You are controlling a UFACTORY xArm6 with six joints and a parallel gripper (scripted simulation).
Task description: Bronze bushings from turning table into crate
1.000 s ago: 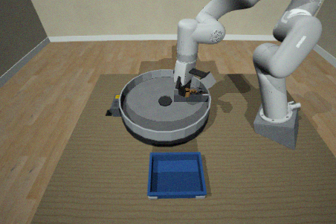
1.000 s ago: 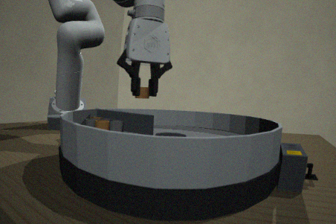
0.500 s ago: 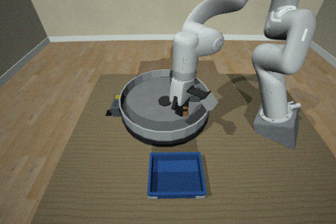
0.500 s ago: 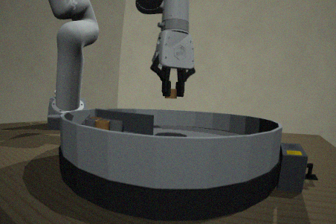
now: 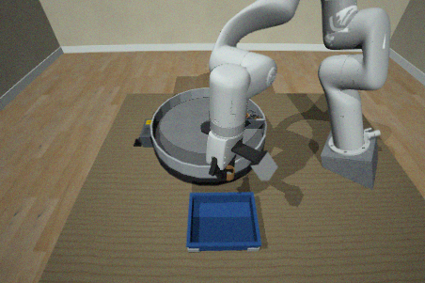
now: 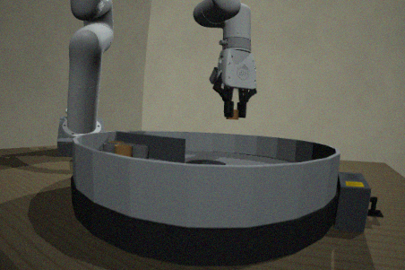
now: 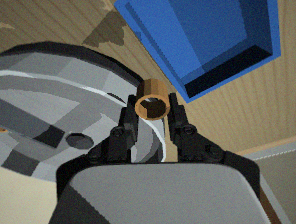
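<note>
My gripper [image 5: 223, 170] is shut on a bronze bushing [image 7: 152, 100], a short orange-brown tube. It hangs a little above the near rim of the round grey turning table [image 5: 207, 134]. The held bushing also shows in the top view [image 5: 229, 174] and in the exterior view [image 6: 232, 115]. The blue crate [image 5: 223, 221] lies on the mat in front of the table; in the wrist view the crate [image 7: 210, 40] is just beyond the held bushing. More bushings [image 5: 254, 117] sit at the table's far right behind a grey divider; one bronze one [image 6: 122, 148] shows in the exterior view.
The arm's grey base block [image 5: 350, 158] stands right of the table. A small grey box with a yellow label [image 6: 355, 203] is fixed to the table's side. A dark hub [image 6: 205, 161] marks the table's middle.
</note>
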